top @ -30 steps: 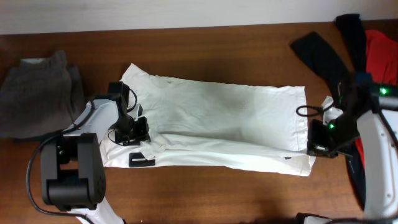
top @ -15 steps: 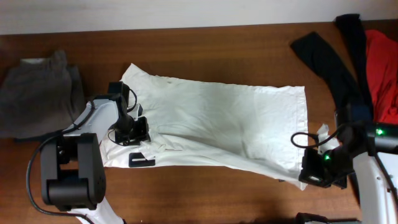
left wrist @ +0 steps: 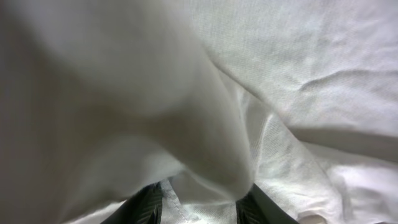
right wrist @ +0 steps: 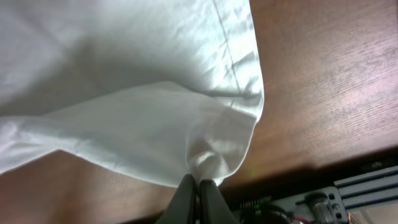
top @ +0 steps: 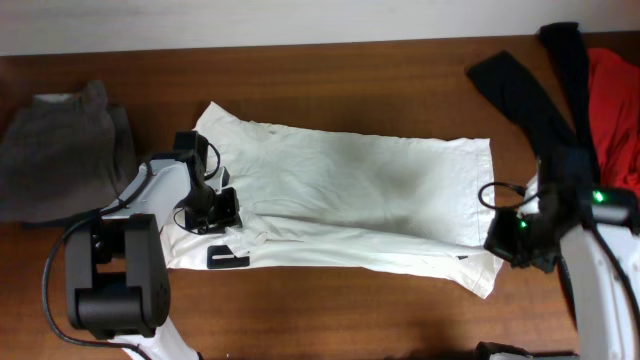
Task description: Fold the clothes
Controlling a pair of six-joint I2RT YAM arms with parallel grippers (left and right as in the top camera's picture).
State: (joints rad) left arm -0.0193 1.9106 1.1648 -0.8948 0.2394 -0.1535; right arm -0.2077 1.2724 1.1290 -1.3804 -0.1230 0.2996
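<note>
The white T-shirt (top: 350, 190) lies spread across the middle of the table, with a small black printed bar (top: 228, 258) showing at its lower left. My left gripper (top: 208, 212) sits on the shirt's left part. In the left wrist view its fingers (left wrist: 249, 208) stand partly apart with a bunched fold of white cloth (left wrist: 205, 155) filling the gap. My right gripper (top: 503, 247) is at the shirt's lower right corner; the right wrist view shows it (right wrist: 199, 186) shut on that corner (right wrist: 214, 155), lifted well off the wood.
A grey garment (top: 60, 150) lies folded at the far left. A long black garment (top: 530, 100) and an orange-red one (top: 615, 110) lie at the back right, close to my right arm. Bare wooden table (top: 330, 80) runs along the back and front.
My right gripper dipped toward the table's front edge with the shirt corner, then came part of the way back. The shirt's lower right edge shifted with it. The left arm has not moved.
</note>
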